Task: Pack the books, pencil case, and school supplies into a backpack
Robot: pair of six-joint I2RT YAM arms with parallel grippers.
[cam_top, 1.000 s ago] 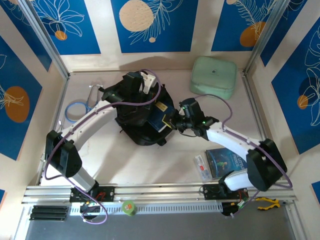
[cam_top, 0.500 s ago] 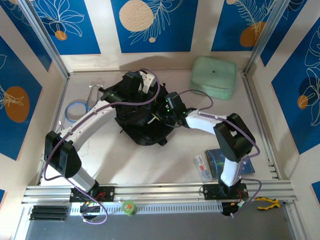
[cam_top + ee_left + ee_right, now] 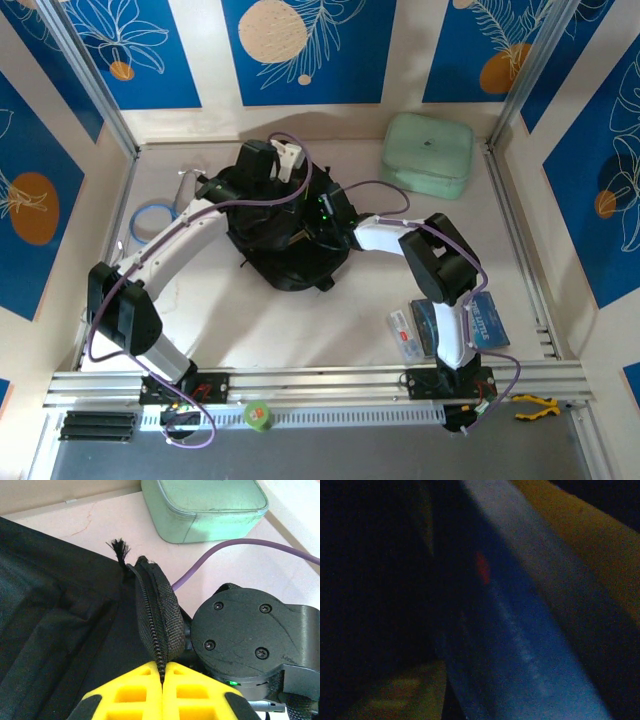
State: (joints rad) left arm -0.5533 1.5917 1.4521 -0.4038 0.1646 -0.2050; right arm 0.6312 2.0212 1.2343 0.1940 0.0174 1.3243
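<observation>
L claw point(image 3: 162, 672): yellow fingers pressed together, clamped on the zip rim of the backpack point(image 3: 60, 630), holding the mouth up.
R claw point(image 3: 320, 213): down inside the bag mouth, just beside L claw. Apart or together: can't tell, wrist view too dark.
In front of R claw: flat blue cover point(image 3: 520, 645), prob. a book. Yellowish band next to it, unclear.
Step (my read): get the book seated in the bag.
Do it well: L keeps the rim high + taut; R lets go only once the book lies flat vs. the bag wall, then backs straight out, clear of zip teeth + purple cable point(image 3: 240, 550).
Not yet packed: blue book point(image 3: 492, 322), pencil case point(image 3: 402, 333) on tabletop point(image 3: 330, 320), well behind R claw, near its base.
Textures: bag soft black weave, coarse zip, frayed thread end; books thin, slick; case slim, see-through plastic.
</observation>
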